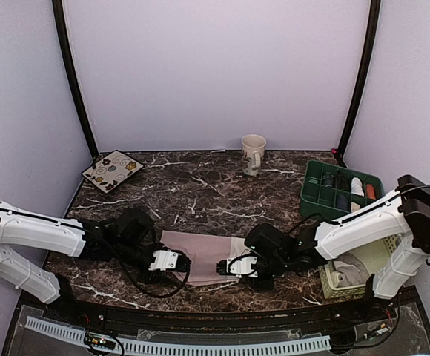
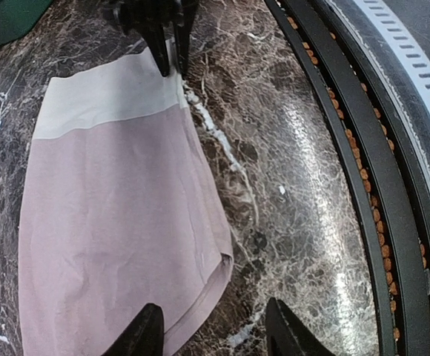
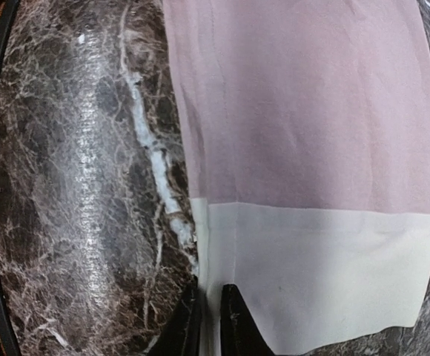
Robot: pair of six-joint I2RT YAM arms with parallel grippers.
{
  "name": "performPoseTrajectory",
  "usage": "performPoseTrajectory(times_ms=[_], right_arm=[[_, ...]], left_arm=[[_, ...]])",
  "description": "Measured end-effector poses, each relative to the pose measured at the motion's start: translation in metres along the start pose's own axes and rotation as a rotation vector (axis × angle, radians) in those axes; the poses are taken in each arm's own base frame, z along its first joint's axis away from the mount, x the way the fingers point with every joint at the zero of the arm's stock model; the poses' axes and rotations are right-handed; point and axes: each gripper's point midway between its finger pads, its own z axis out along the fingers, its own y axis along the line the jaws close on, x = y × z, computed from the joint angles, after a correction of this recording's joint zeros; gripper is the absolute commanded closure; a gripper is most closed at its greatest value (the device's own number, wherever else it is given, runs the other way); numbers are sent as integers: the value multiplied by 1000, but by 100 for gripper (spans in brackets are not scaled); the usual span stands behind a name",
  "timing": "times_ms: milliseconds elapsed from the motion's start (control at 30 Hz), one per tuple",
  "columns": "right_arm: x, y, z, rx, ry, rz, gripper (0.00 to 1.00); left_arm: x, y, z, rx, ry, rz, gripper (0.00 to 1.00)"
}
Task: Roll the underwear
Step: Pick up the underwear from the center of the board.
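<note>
At the near edge of the dark brown marble-patterned table (image 1: pixel 200 193), the dusty pink cloth underwear (image 1: pixel 204 256) lies flat and spread out between the two arms, its cream panel (image 3: pixel 311 274) toward the right arm. That layout suits rolling, since each arm meets one end of the same near edge.

The right gripper (image 3: pixel 209 322) has its jaws drawn narrow on the near corner of the cream panel, with a strip of cloth pinched between them, probably to anchor or lift that end. The left gripper (image 2: pixel 213 326) stands about half open at the opposite hem corner. One finger is over the pink cloth and the other over bare table, and it holds nothing, so it looks set to take a matching pinch.

By count there is one garment laid out and two grippers. There is also one beige ceramic mug (image 1: pixel 253 152) at the back and one square patterned plate (image 1: pixel 112 170) at the back left. At the right are one green compartmented bin (image 1: pixel 315 194) and one pale yellow mesh basket (image 1: pixel 332 285). The bin holds several rolled bundles, too small to count surely. The basket holds crumpled cloth, and I cannot tell how many pieces.
</note>
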Motion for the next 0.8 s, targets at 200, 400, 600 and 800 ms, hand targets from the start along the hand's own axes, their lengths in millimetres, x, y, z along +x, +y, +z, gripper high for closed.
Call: performPoseTrajectory(times_ms=[200, 400, 600, 800], right_arm=[[7, 2, -8, -9, 40, 44, 73], [17, 4, -15, -22, 81, 68, 78], [17, 0, -9, -64, 101, 110, 83], [11, 0, -4, -89, 97, 112, 100]], left_arm=[[7, -9, 6, 46, 23, 26, 53], [5, -9, 8, 53, 22, 48, 53], [2, -8, 9, 58, 20, 66, 55], [2, -12, 10, 76, 26, 86, 61]])
